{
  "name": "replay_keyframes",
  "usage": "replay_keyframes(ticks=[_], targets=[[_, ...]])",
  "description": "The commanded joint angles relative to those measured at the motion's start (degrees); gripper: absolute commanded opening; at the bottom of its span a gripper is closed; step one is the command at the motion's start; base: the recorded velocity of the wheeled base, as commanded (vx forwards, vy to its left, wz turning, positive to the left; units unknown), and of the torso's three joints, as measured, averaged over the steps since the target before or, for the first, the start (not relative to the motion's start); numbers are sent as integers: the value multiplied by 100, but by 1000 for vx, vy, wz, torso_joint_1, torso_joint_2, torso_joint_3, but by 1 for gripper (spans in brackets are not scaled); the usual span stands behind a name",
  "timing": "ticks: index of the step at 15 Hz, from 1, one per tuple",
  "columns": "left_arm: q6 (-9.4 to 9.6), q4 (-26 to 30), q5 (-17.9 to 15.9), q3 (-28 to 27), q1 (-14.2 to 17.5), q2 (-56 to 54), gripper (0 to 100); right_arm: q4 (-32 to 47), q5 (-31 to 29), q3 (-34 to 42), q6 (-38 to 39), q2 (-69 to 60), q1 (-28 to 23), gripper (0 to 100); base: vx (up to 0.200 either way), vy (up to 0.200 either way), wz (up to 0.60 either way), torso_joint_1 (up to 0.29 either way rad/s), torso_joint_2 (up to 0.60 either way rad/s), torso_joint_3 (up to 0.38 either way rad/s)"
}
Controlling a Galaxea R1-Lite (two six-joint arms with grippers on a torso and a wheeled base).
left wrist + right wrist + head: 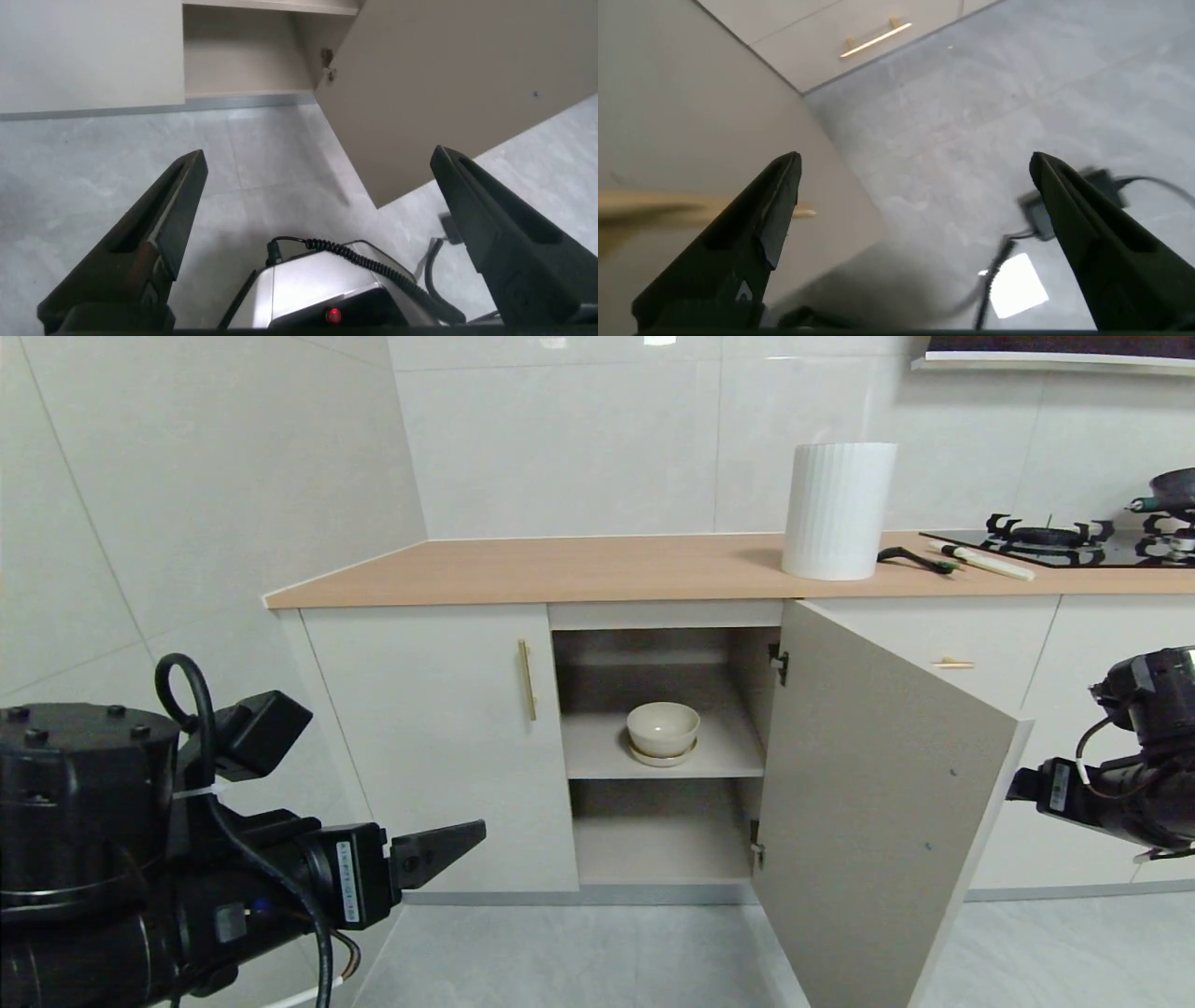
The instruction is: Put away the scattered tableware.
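Head view: bowl (pixel 663 728) shelved; left tool (pixel 318 161) and right tool (pixel 915 163) gape empty; right arm (pixel 1120 784), seemingly close, could knock the open door (pixel 878 784).

1. You have a plain cream bowl (pixel 663 728).
2. Your countertop (pixel 560 569) is light tan.
3. The canister (pixel 837 511) you see is white, vertically ribbed.
4. Your doors (pixel 439 747) are pale beige, the handle (pixel 527 679) gold.

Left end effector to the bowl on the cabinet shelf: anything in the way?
Nothing visible. The left end effector is open and empty; the bowl sits on the shelf, with the door swung aside to the right.
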Motion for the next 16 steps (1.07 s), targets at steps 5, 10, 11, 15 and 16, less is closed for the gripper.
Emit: replay_keyframes(ticks=[5,10,11,15,16], targets=[[-21,-12,2,-28,5,-31,100,-235,225,-4,146,305,272,100,0,0,0,0,0,0],[-38,-12,11,-46,5,-14,100,-243,708,-250,128,595,1098,100,0,0,0,0,0,0],[-38,-12,11,-46,5,-14,100,-243,778,-382,128,727,1309,100,0,0,0,0,0,0],[-38,-12,11,-46,5,4,100,-226,805,-953,119,1334,2003,100,0,0,0,0,0,0],[-47,-21,19,-55,5,101,100,-217,901,-1235,110,1624,2206,100,0,0,0,0,0,0]])
